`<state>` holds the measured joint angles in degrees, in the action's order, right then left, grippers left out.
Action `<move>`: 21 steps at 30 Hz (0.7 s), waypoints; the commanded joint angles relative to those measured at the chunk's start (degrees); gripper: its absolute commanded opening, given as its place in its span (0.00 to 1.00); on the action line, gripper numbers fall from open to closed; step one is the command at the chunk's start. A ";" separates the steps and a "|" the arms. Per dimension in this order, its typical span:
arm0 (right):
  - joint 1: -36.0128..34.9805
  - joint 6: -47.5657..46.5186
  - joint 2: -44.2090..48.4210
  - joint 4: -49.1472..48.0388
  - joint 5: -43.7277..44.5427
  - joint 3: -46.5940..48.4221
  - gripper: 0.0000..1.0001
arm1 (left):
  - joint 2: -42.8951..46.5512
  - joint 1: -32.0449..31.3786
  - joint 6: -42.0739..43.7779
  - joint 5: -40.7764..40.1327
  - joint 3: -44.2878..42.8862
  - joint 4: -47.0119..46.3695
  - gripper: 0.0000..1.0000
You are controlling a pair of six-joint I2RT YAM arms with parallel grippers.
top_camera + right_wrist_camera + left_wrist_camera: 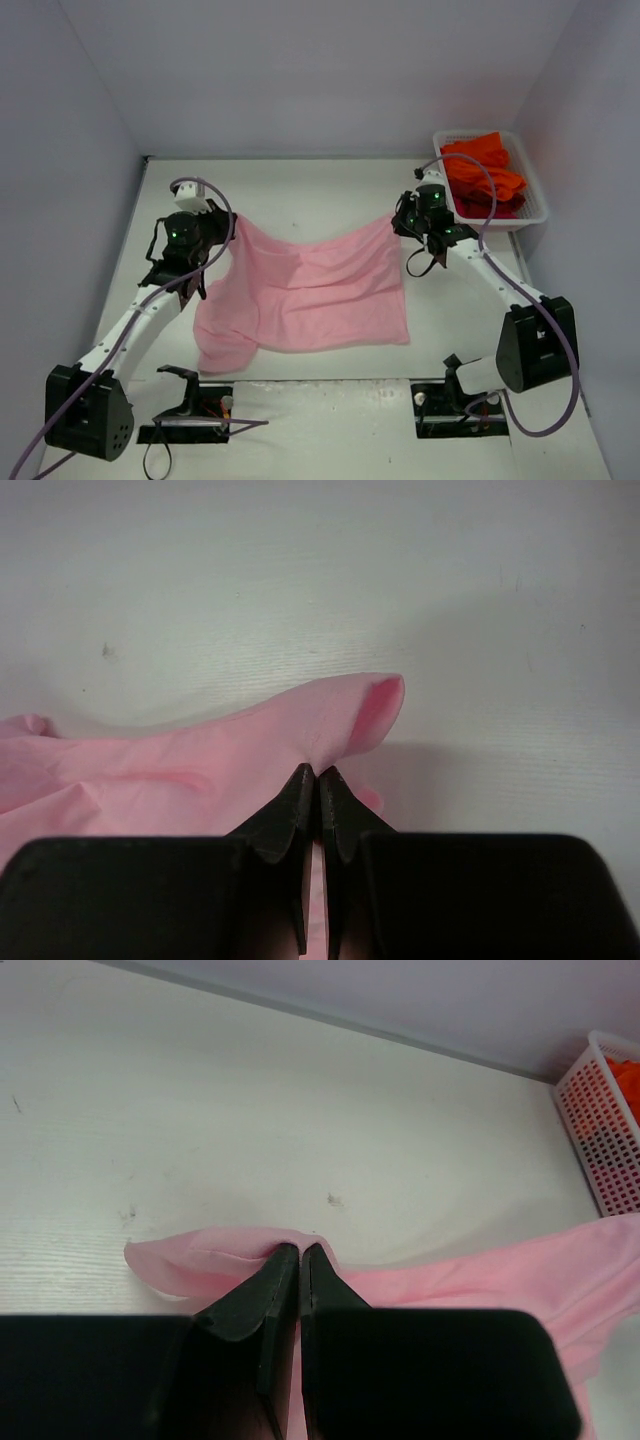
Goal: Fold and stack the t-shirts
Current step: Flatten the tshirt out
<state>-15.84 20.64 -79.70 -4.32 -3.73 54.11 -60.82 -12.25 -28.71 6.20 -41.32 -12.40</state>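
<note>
Pink t-shirt [310, 290] is strung between the two tools. Its far edge is pulled across from one to the other, and the rest lies on the table [300, 190] on the near side of both tools. It bunches up at the end below the left one.

Left tool [301, 1250]: tips clamped tight on a fold of the shirt's edge, cloth trailing off to its right.

Right tool [317, 772]: same, tips pinched together on the opposite corner. Cloth runs off to its left, and a small flap sticks out past the tips.

Orange-red t-shirts [485, 172] are piled in a white mesh basket [537, 190], just beyond and to the right of the right tool, well apart from the left tool.
</note>
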 commanded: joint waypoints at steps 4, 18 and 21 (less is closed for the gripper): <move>0.63 -0.78 -3.88 -6.93 2.94 3.90 0.00 | -3.69 0.21 2.08 -1.45 -3.15 -8.77 0.00; 1.60 -0.61 -10.91 -10.45 5.13 5.22 0.00 | -13.71 0.30 3.05 -3.21 -5.61 -13.44 0.00; 1.86 -0.95 -12.14 -10.62 5.22 6.01 0.00 | -15.73 0.30 3.22 -3.38 -6.93 -13.52 0.00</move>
<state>-14.48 20.47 -91.74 -10.35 -0.51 56.77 -76.38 -12.25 -26.48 3.53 -44.14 -20.51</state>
